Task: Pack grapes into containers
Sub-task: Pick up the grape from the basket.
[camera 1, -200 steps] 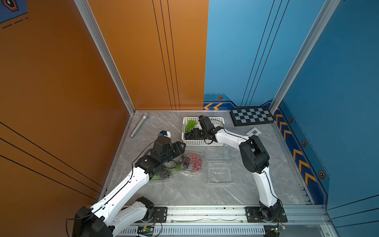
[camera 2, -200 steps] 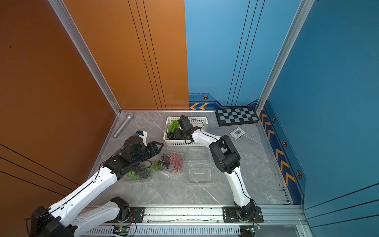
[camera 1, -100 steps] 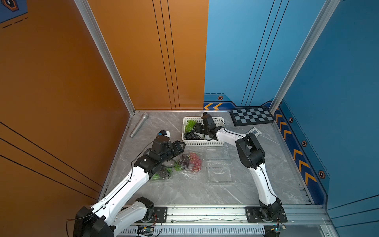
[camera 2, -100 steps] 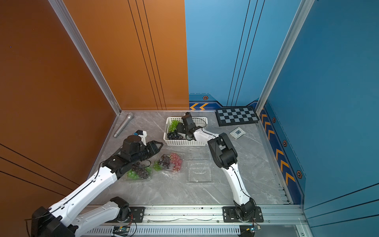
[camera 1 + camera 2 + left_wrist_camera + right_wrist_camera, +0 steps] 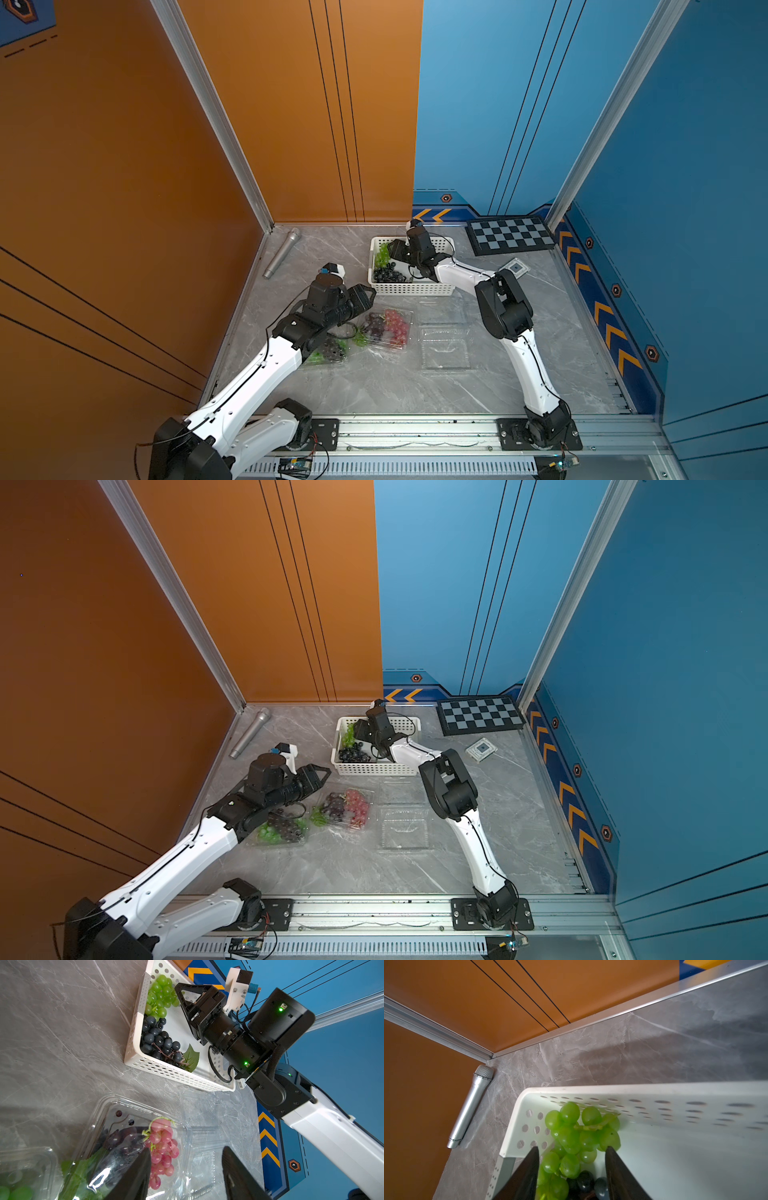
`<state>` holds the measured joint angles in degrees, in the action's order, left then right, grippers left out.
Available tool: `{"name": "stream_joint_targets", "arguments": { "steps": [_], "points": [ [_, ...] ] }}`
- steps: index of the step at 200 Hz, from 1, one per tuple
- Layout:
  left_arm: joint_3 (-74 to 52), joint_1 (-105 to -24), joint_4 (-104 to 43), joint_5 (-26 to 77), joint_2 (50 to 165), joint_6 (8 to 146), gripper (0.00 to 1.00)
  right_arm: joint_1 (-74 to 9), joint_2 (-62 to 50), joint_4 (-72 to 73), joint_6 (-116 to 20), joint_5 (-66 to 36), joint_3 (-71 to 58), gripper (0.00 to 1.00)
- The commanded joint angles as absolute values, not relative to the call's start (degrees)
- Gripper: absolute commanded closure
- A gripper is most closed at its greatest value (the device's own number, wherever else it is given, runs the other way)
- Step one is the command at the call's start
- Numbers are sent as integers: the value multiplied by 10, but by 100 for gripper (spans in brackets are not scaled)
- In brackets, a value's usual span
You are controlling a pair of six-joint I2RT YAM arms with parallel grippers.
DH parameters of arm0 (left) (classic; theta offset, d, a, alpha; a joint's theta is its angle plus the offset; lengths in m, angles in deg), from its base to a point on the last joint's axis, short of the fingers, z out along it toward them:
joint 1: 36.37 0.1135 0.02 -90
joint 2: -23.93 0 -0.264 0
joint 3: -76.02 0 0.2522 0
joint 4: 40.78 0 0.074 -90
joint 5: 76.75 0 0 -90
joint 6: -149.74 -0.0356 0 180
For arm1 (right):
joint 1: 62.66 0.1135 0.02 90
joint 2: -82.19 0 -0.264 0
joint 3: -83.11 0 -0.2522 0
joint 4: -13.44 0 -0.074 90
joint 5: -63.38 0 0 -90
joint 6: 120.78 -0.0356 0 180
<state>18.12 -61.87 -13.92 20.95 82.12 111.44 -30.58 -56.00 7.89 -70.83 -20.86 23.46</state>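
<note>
Tabletop [image 5: 591,1053]: right end effector [image 5: 573,1148] open astride green grapes [image 5: 571,1126].

White perforated plastic basket [image 5: 166,1073], round-hole pattern. Green round-berry grape bunch [image 5: 577,1132] at tips of black right claw [image 5: 573,1147]; dark purple-black grape bunch [image 5: 160,1041] just beside. Pinkish-red grape bunch [image 5: 164,1147] by black left claw [image 5: 186,1148]. Grey veined marble tabletop [image 5: 62,1032]. Blk/grey checkerboard mat [image 5: 511,239].

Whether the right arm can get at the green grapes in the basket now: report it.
Likely yes: the right gripper sits inside the white basket, jaws apart either side of the green grapes, nothing covering them.
</note>
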Motion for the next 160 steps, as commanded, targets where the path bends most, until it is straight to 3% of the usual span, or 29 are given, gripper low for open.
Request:
{"name": "stream_joint_targets", "arguments": {
  "steps": [1, 55, 108, 160],
  "points": [
    [181, -612, -150, 222, 822, 1109, 44, -306, -580, 60, -710, -227, 265, 52],
    [188, -610, -156, 226, 824, 1111, 44, -307, -588, 61, -709, -241, 277, 56],
    [189, -608, -156, 229, 822, 1111, 44, -307, -603, 40, -707, -249, 305, 53],
    [192, -605, -156, 232, 822, 1112, 44, -309, -612, 21, -706, -255, 324, 67]
  ]
}}
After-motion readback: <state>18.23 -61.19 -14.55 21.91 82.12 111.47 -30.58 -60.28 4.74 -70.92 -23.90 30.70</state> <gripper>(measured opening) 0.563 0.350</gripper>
